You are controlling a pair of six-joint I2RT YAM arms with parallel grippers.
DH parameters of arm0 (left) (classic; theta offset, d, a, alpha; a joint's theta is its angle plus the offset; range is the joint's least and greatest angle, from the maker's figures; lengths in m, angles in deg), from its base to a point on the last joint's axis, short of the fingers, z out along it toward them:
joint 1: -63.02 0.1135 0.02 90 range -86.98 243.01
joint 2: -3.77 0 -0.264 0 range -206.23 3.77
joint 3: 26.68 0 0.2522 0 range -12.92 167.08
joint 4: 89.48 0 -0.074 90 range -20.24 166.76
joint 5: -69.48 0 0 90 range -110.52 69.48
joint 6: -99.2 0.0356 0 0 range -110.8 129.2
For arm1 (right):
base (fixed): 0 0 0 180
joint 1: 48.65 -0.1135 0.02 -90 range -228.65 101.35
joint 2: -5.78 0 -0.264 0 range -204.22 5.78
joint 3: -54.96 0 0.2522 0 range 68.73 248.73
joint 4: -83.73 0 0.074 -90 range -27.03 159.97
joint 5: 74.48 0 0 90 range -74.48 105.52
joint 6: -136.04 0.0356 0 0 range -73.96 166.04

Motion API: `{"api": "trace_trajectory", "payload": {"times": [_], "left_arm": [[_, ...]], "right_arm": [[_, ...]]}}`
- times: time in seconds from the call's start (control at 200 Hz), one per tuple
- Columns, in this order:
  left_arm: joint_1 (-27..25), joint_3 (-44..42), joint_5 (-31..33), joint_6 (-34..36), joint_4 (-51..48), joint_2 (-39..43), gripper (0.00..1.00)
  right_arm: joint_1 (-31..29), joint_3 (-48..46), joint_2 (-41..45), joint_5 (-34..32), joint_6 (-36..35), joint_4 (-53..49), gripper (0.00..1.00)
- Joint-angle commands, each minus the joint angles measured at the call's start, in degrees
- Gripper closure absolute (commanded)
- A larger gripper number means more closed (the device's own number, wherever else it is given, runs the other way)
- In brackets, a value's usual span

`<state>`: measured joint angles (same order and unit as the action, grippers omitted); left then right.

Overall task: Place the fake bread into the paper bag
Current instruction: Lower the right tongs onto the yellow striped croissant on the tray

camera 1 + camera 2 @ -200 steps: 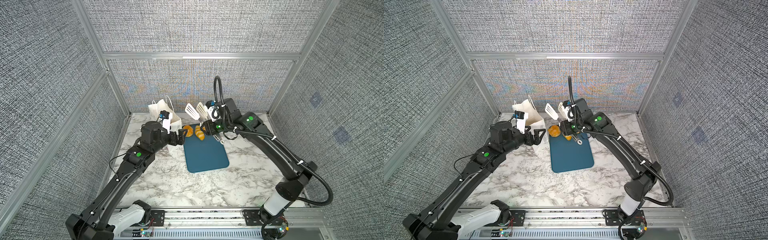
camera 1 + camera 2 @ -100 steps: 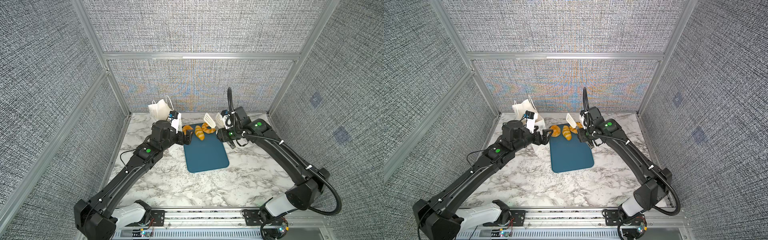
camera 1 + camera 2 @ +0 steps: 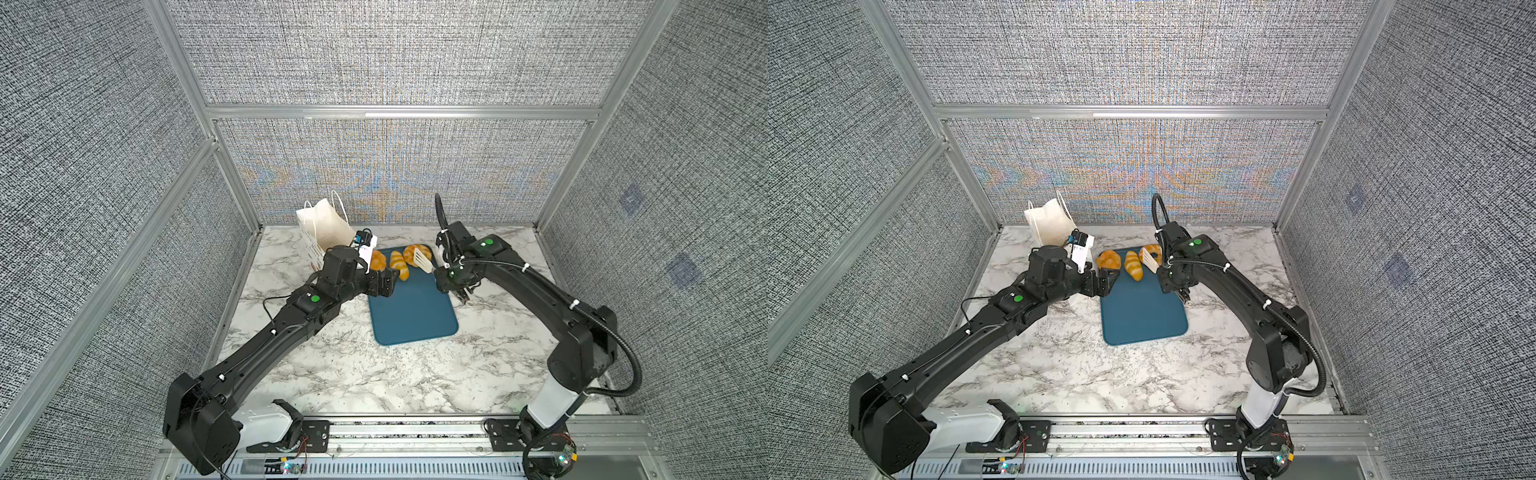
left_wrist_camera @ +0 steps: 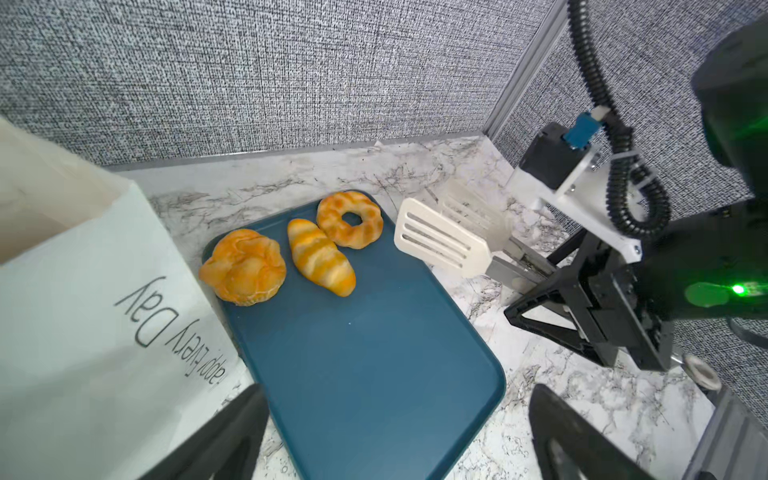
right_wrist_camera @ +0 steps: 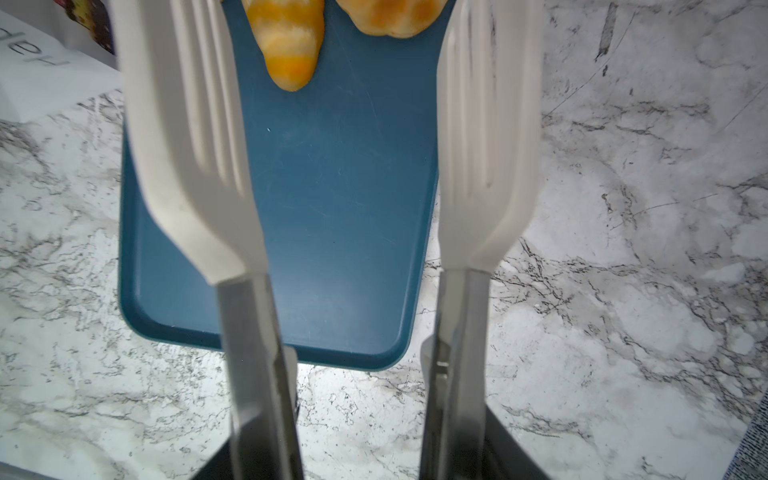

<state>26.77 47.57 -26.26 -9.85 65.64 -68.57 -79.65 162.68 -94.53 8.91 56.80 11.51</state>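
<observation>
Over the last second the right arm has swung the tongs (image 3: 423, 259) down from above the bread to the tray's right side. The left arm has stretched forward to the tray's left rim.

Nearest us, the teal tray (image 3: 411, 320) lies flat on the marble counter (image 3: 353, 374), its long side running away from us. At its left rim we see the left claw (image 3: 384, 283) with its jaws spread wide. In the left wrist view its dark fingers (image 4: 224, 440) frame the tray's near half.

Across the tray, just off its right edge, the right claw (image 3: 446, 282) is clamped on the metal handles of the white slotted tongs. The two paddles stand apart and point toward the tray's far right corner.

The fake bread (image 3: 399, 266) is at the tray's far end, three pieces in a row. A folded pastry (image 4: 243, 272) sits at the left corner, a striped roll (image 4: 320, 257) in the middle, and a ring-shaped piece (image 4: 349, 220) close beside the roll and near the paddles.

Farthest back, the paper bag (image 3: 324, 226) stands at the far left by the wall, just beside the folded pastry, with its mouth open and its cord handles up. We cannot tell what is inside it.
</observation>
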Motion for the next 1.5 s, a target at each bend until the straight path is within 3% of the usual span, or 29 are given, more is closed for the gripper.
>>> {"api": "trace_trajectory", "payload": {"times": [0.0,0.375,1.066,1.491], "left_arm": [[0.04,-1.72,2.35,-0.74,1.58,1.1,0.01],[0.07,-5.45,0.16,-1.61,0.22,0.14,0.01],[0.21,-7.08,3.87,-3.24,-3.05,-1.2,0.01],[0.34,-5.25,3.89,-2.4,-3.65,-2.16,0.01]], "right_arm": [[-0.58,1.35,-2.17,-0.42,-0.14,-1.79,0.43],[-2.97,8.03,-13.11,0.03,0.07,-4.64,0.42],[-3.19,22.43,-27.46,-0.68,-1.01,-8.74,0.41],[-3.71,23.61,-29.41,-1.79,-4.62,-11.42,0.59]]}}
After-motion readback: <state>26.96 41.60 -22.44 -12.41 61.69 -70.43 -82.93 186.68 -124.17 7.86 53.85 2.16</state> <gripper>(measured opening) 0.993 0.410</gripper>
